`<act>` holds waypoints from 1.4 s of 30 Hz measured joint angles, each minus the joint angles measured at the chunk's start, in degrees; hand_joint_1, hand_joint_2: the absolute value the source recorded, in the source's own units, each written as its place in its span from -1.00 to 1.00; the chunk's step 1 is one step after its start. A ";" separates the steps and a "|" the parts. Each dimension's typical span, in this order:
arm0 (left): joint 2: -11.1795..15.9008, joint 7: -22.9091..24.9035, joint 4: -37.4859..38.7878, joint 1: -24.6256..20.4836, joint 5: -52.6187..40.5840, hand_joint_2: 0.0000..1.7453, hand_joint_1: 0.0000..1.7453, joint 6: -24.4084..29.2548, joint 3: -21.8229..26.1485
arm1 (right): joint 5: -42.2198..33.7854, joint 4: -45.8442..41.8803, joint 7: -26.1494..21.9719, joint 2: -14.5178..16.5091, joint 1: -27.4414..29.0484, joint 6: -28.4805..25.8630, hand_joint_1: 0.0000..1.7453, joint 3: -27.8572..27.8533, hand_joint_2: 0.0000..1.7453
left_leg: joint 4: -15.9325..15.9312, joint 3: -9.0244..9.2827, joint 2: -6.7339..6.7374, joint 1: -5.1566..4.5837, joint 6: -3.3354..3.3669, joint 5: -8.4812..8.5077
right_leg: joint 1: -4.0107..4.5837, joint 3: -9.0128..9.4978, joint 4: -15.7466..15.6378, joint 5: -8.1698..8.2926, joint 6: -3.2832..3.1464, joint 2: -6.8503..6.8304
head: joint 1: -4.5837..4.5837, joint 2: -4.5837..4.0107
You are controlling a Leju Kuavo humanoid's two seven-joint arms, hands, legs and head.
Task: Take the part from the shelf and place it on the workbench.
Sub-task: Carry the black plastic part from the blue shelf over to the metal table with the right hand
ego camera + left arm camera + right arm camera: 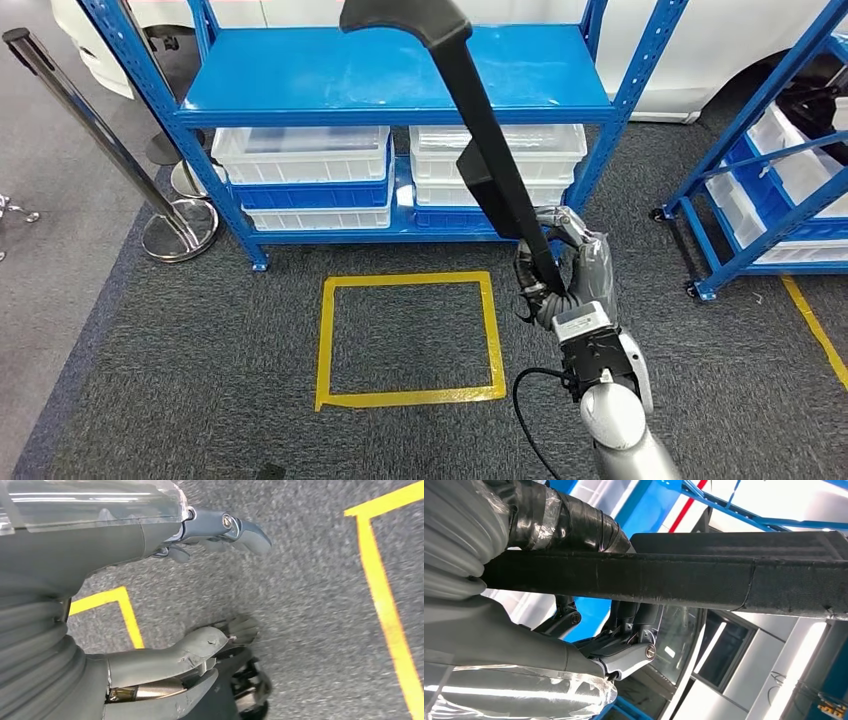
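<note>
Here, the long black part (pixel 487 150) rises at a slant in front of the blue shelf (pixel 395 75), the right hand (pixel 565 270) wrapped around its lower end, apparently to carry it clear of the shelf's white bins (pixel 300 155). The left hand (pixel 200 595) hangs over the carpet, fingers apart, holding nothing. The part's upper end is cut off; no workbench is visible.

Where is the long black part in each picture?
Head view: the long black part slants from the top middle down into the right robot hand.
Left wrist view: not in it.
Right wrist view: the part runs straight across, gripped by the same hand.
Shared landmark: the blue shelf.
</note>
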 joint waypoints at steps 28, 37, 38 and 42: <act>0.07 -1.11 0.00 0.44 0.96 1.00 -1.00 0.05 0.04 | -0.02 -0.37 -0.07 0.02 1.18 -0.11 1.00 -0.30 1.00 | -1.47 6.13 0.15 0.34 -0.13 -4.10 | 0.05 -6.40 4.00 -2.84 0.24 0.02 | 0.04 0.00; 0.18 -1.06 0.00 0.61 0.96 1.00 -1.00 0.15 0.04 | -0.10 -0.51 -0.14 0.09 1.41 -0.09 1.00 -0.37 1.00 | 3.69 2.69 0.03 0.56 -2.50 -5.86 | -0.29 -0.12 -7.01 0.54 -1.11 0.22 | -0.01 0.00; 0.18 -1.05 0.00 0.58 0.96 1.00 -1.00 0.15 0.04 | -0.13 -0.51 -0.15 0.11 1.38 -0.08 1.00 -0.37 1.00 | 5.25 2.01 0.00 0.67 -2.74 -6.92 | -0.34 -0.12 -7.11 0.68 -1.35 0.21 | 0.00 0.00; 0.17 -1.05 0.00 0.66 0.94 1.00 -1.00 0.15 0.04 | -0.24 -0.51 -0.15 0.15 1.36 0.00 1.00 -0.37 1.00 | 17.11 -3.48 -0.05 0.91 -3.23 -12.16 | -0.04 -0.31 -7.17 0.90 -1.79 0.18 | -0.02 0.00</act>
